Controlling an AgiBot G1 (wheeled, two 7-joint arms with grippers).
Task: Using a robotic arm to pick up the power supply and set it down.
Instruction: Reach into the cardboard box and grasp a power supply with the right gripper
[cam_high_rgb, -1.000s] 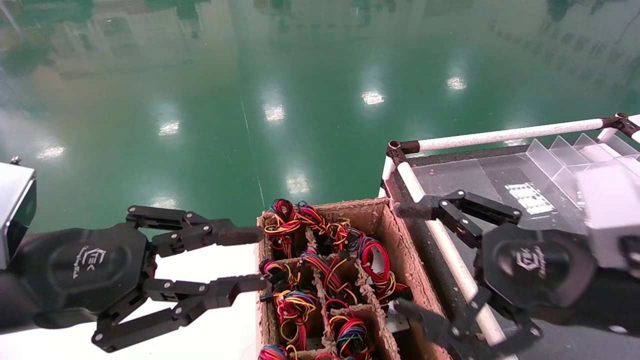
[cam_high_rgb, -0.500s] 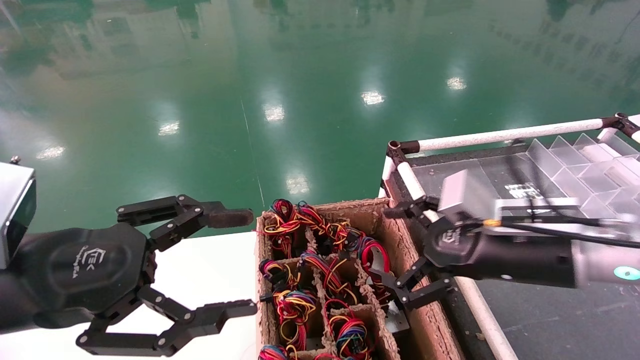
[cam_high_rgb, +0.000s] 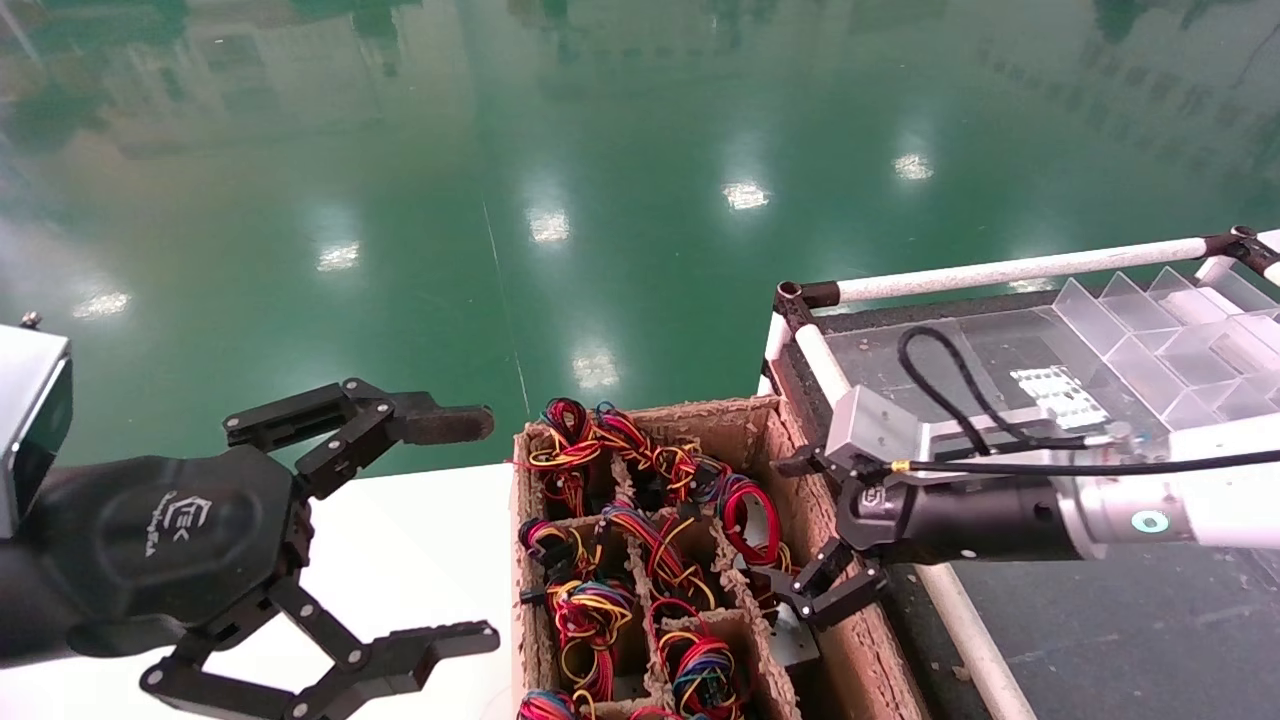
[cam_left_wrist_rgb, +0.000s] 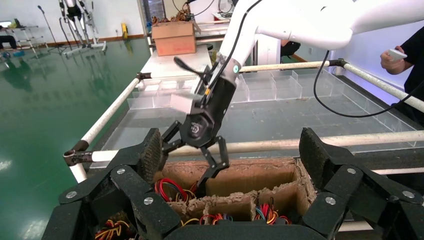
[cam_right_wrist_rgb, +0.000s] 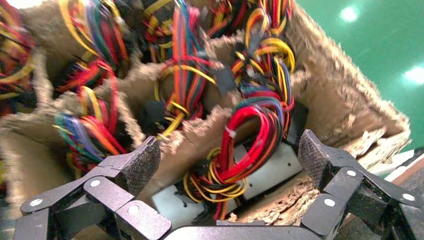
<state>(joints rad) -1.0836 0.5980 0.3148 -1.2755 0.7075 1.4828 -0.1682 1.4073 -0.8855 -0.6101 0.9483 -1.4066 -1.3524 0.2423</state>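
Note:
A brown cardboard box (cam_high_rgb: 762, 418) is split into compartments, each holding a grey unit under looped coloured wires. My right gripper (cam_high_rgb: 788, 524) is open and dips into the box's right-hand column. In the right wrist view it (cam_right_wrist_rgb: 229, 161) straddles one power supply (cam_right_wrist_rgb: 278, 170), a grey metal box with a red and yellow wire loop (cam_right_wrist_rgb: 248, 141) on top. The fingertips (cam_right_wrist_rgb: 312, 154) stand clear of it on both sides. My left gripper (cam_high_rgb: 466, 532) is wide open beside the box's left wall, holding nothing; the left wrist view looks across the box (cam_left_wrist_rgb: 250, 176) at the right gripper (cam_left_wrist_rgb: 186, 165).
A rack table framed by white tubes (cam_high_rgb: 1000, 268) stands right of the box, carrying clear plastic dividers (cam_high_rgb: 1150, 330). A white surface (cam_high_rgb: 420, 560) lies under my left gripper. Green floor stretches beyond. A person's hand (cam_left_wrist_rgb: 400, 53) shows far off at the table's other side.
My right arm swung away from the camera and lowered its open gripper into the box's right column. My left gripper opened wider and stayed beside the box.

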